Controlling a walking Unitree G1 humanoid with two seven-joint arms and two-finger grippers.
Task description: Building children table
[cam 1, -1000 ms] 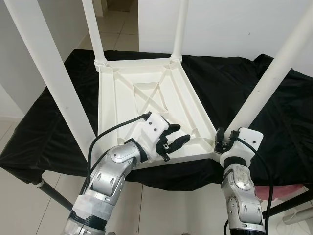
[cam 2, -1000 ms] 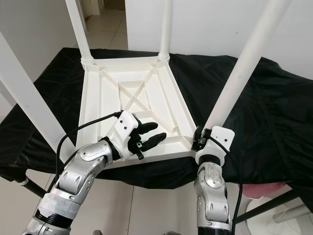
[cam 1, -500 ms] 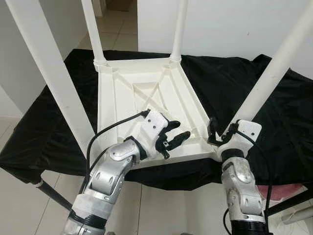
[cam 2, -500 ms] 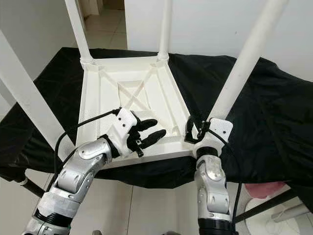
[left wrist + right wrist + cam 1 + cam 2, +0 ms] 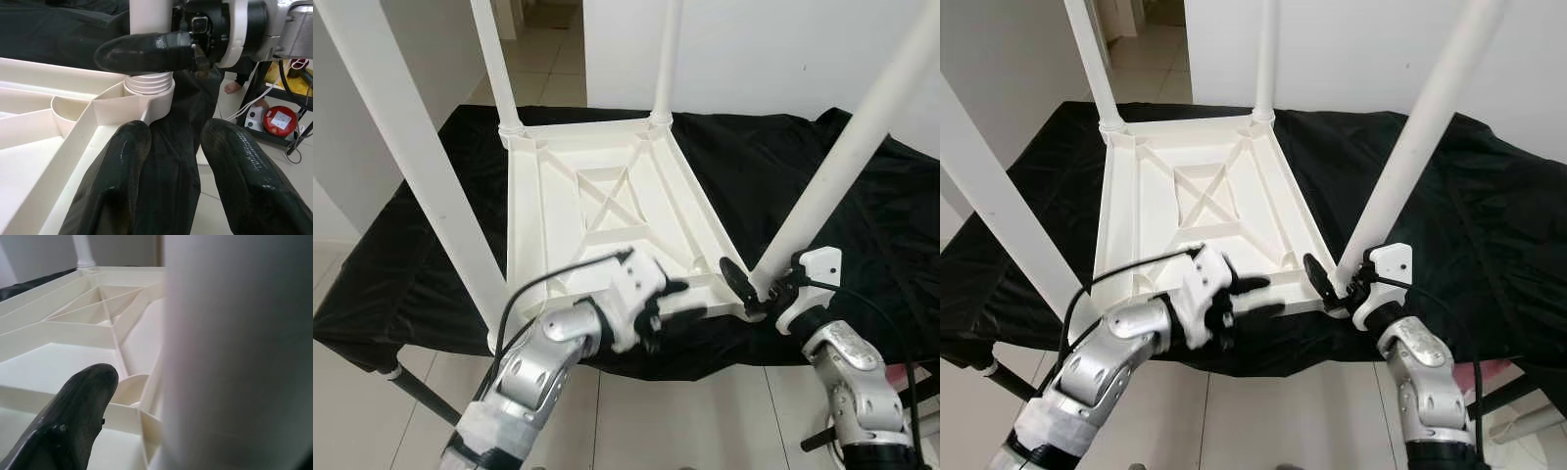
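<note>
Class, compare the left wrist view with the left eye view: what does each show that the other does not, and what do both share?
Left wrist view alone: a red round device on the low shelf of a dark stand.

Left eye view alone: the upturned white table whole on the black cloth, its two far legs.

Both: the right gripper at the base of the near right leg, and the left gripper by the table's near edge.

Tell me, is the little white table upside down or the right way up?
Upside down. The table top lies flat on the black cloth, its ribbed underside faces up, and its legs point toward the ceiling.
</note>
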